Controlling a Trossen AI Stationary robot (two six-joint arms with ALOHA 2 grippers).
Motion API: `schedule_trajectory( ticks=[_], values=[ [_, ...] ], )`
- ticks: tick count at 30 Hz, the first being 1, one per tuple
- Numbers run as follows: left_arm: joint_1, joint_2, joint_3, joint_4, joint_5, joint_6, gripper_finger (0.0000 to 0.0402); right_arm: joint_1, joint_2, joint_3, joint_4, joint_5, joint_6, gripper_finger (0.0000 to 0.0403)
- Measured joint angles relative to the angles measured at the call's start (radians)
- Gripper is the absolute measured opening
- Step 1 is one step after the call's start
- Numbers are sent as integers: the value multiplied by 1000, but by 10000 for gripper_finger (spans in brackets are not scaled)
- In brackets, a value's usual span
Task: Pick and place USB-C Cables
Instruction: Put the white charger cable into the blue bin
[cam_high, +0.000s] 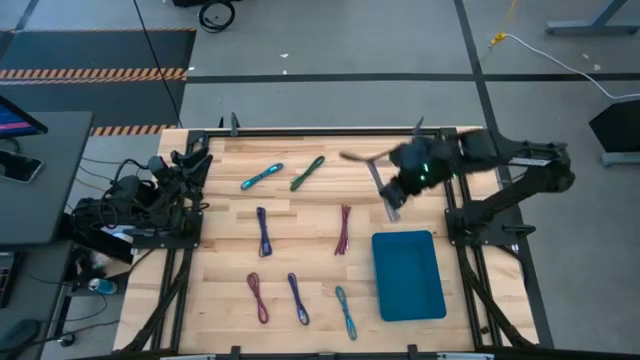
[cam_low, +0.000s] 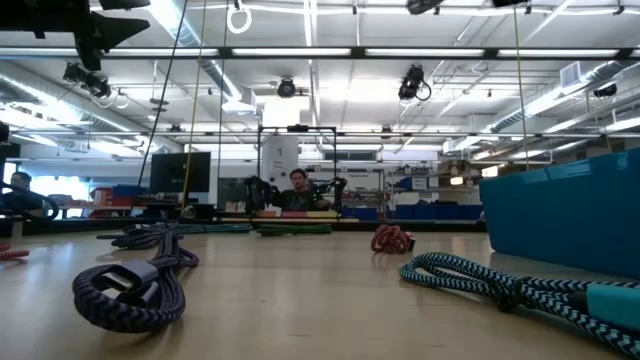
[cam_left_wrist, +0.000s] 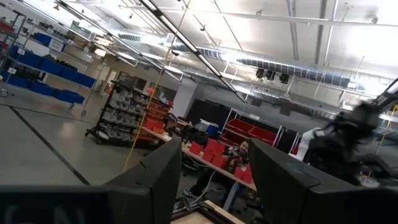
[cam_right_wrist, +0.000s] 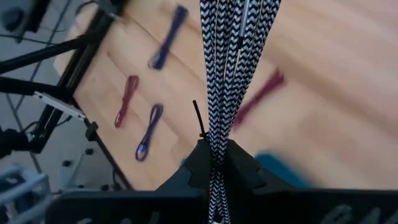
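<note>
My right gripper (cam_high: 393, 198) hovers above the table's far right part, just beyond the teal bin (cam_high: 408, 274), and is shut on a black-and-white braided USB-C cable (cam_right_wrist: 227, 68). In the high view that cable shows as a blurred streak (cam_high: 365, 157). Several other cable bundles lie flat on the wood: teal (cam_high: 262, 177), green (cam_high: 307, 172), blue (cam_high: 263, 230), maroon (cam_high: 343, 228), purple-red (cam_high: 258, 297), blue (cam_high: 298, 298) and teal (cam_high: 346, 312). My left gripper (cam_left_wrist: 214, 180) is open and parked at the table's left edge (cam_high: 178, 172), facing the room. My right gripper pinches the folded black-and-white cable bundle between its two fingers near its middle (cam_right_wrist: 216, 146), several strands together. The rest of the bundle (cam_right_wrist: 233, 37) sticks out on both sides of the fingers, across them. It is lifted clear of the table.
The teal bin (cam_low: 565, 215) sits on the table's right near part. In the low view a dark blue bundle (cam_low: 130, 285) and a teal one (cam_low: 520, 285) lie close, a red one (cam_low: 392, 238) farther off. A person sits in the room beyond (cam_low: 297, 190).
</note>
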Motion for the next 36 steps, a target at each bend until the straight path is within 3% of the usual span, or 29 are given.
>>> schedule_trajectory(
  ticks=[7, 15, 23, 29, 36],
  values=[
    [0, 0, 0, 0, 0, 0, 194, 289, 80, 0, -150, 113, 529, 23],
    [0, 0, 0, -4, 0, 0, 194, 490, 269, 0, -240, 28, 995, 23],
    [0, 0, 0, -14, 0, 0, 194, 623, 401, 0, -239, -66, 1236, 23],
    [0, 0, 0, -14, 1, 0, 194, 667, 447, -14, -217, -132, 1250, 23],
    [0, 0, 0, -15, 2, -1, 194, 671, 418, -208, -13, -113, 1247, 23]
  ],
)
